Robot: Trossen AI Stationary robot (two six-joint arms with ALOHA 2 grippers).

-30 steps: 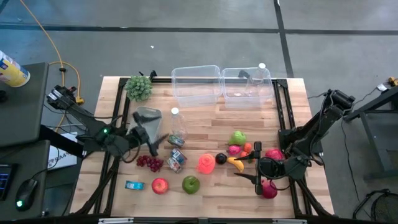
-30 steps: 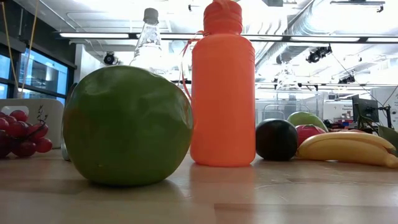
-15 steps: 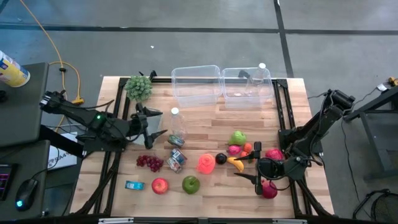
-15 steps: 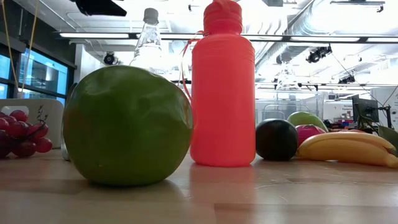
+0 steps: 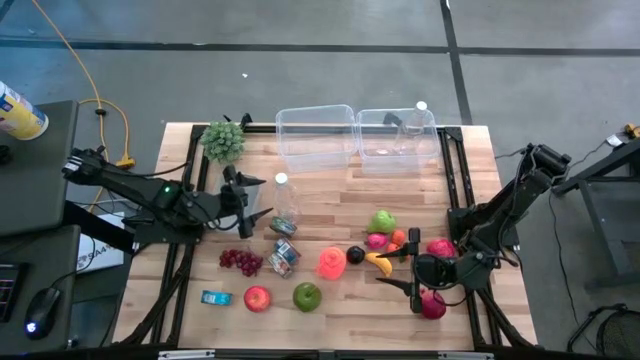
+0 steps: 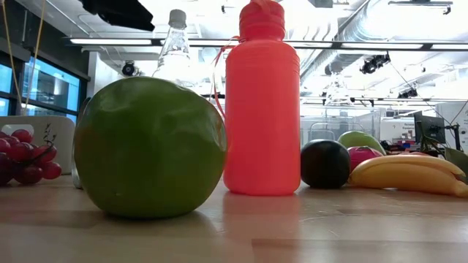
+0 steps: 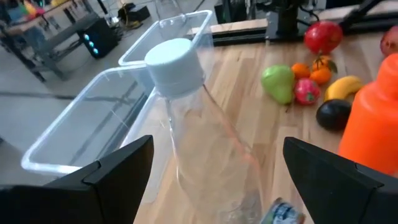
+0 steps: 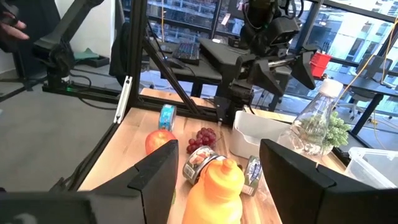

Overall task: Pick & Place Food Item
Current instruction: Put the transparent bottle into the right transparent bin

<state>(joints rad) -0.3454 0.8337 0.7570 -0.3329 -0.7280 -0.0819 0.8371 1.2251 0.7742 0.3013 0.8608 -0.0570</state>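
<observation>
Fruit is spread over the lower middle of the table (image 5: 330, 190) in the high view: red grapes (image 5: 240, 261), a red apple (image 5: 257, 297), a green apple (image 5: 307, 295), a banana (image 5: 378, 262) and a green pear (image 5: 383, 221), with an orange bottle (image 5: 332, 262) standing among them. Two clear bins (image 5: 316, 137) are seen at the upper edge of the table, and it is judged that picked food is meant to be placed there.

The left gripper (image 5: 250, 202) is held left of centre, its fingers (image 7: 118, 168) spread wide and empty, aimed at a clear bottle (image 7: 199, 143) with a white cap. In the left wrist view the bottle is framed between the fingers but is not touched.

The right gripper (image 5: 412, 270) is parked at the lower right, beside the banana and a red fruit (image 5: 433, 303). Its fingers (image 8: 155, 174) are seen partly open with nothing between them.

Several risks are judged from this pose. The bottle could be tipped if one finger is brought against it first, since it is tall and narrow. A can (image 5: 284, 257) and the grapes lie just below it and could be knocked by a fall. The bottle is also no food item, so a wrong pick is possible if the approach is carried on.
</observation>
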